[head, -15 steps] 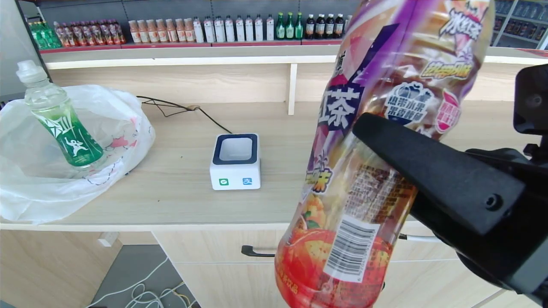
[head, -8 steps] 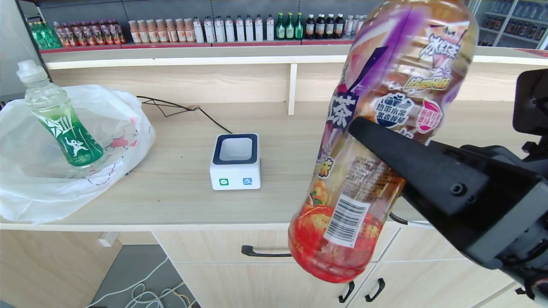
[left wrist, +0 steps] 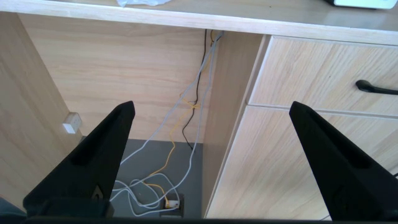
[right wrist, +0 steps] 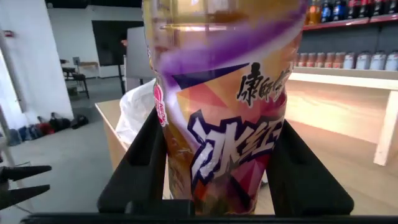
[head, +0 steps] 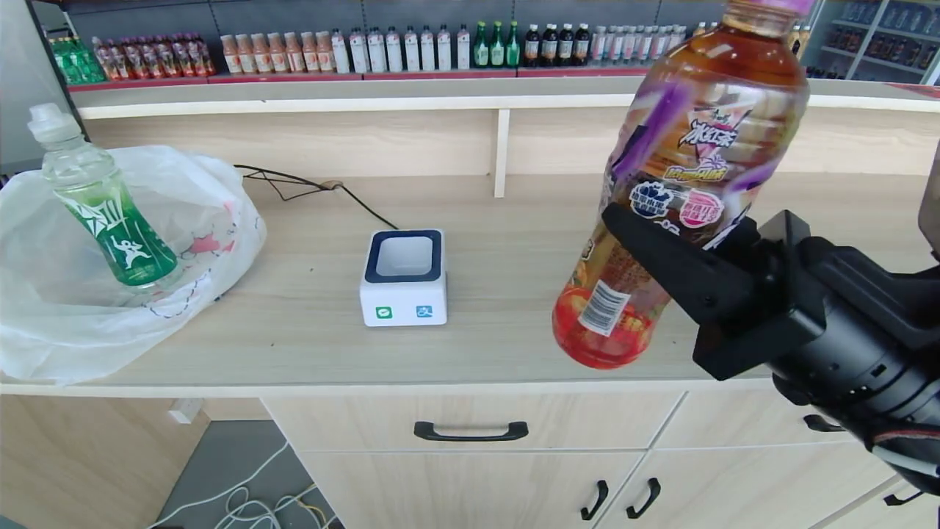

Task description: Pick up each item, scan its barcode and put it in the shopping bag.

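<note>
Tea bottle (head: 687,169) is clamped between my right fingers (head: 661,257) — gripped across its labelled middle, cap uppermost, leaning a little toward my right; its red base shows over the bench top, just short of the front edge, and the barcode patch low on the label faces back toward my head camera; the scanner (head: 404,275) stands on the bench to the bottle's left, apart from it, window facing up, with a cable (head: 308,187) trailing off behind; farther left lies the bag (head: 44,308), white and crumpled, with a green bottle (head: 106,213) tilted in its open mouth; my left fingers (left wrist: 93,168) are spread wide with nothing between them — low in front of the bench, near a drawer front (left wrist: 323,68), with wires (left wrist: 168,180) on the floor below.
</note>
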